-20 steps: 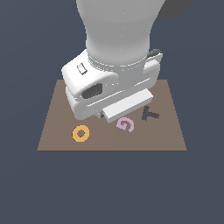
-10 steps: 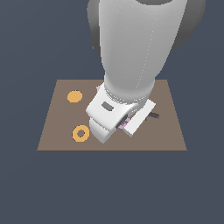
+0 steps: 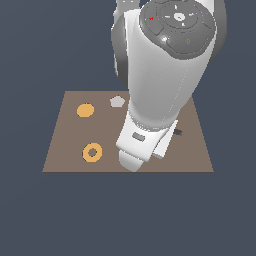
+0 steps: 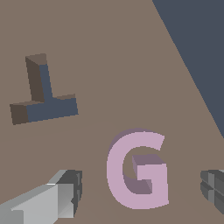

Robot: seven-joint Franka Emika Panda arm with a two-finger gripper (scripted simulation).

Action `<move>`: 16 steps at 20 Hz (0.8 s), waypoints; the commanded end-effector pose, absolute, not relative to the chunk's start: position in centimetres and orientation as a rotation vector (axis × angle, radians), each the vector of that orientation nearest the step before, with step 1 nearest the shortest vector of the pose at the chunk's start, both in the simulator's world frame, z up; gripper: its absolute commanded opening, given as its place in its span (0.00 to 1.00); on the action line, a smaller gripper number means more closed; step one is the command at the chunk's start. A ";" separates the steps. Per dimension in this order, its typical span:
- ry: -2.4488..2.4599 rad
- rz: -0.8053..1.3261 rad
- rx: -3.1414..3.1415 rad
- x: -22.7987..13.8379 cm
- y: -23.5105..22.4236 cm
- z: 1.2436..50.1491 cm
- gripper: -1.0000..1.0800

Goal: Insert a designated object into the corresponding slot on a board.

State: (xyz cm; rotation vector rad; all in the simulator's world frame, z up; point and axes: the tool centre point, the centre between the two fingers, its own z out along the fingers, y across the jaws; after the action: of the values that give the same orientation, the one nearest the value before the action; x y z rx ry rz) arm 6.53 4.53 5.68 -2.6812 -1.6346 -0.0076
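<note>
In the wrist view the designated object, a pale pink G block (image 4: 136, 171), lies flat on the brown board (image 4: 109, 39). My gripper (image 4: 140, 192) is open, with one grey fingertip (image 4: 65, 194) on each side of the G and neither touching it. In the exterior view the white hand (image 3: 140, 145) stands over the board (image 3: 65, 150) near its front edge and hides the G and the fingers. The G-shaped slot is not in view.
A dark T-shaped recess (image 4: 43, 98) is cut into the board close to the G; part of it shows beside the hand (image 3: 177, 132). An orange ring (image 3: 92, 152), an orange disc (image 3: 85, 110) and a grey pentagon (image 3: 117, 101) lie on the exterior view's left part. The board's edge (image 4: 188, 65) runs near the G.
The arm has swung upright over the pink G, which showed beside the hand one second ago and is now hidden under it in the exterior view.
</note>
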 end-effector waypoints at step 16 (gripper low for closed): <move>-1.706 0.000 -2.638 6.5 4.8 4.6 0.96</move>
State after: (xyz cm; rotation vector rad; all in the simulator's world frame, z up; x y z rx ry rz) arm 6.54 4.84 4.84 -2.6383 -1.7063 -0.0008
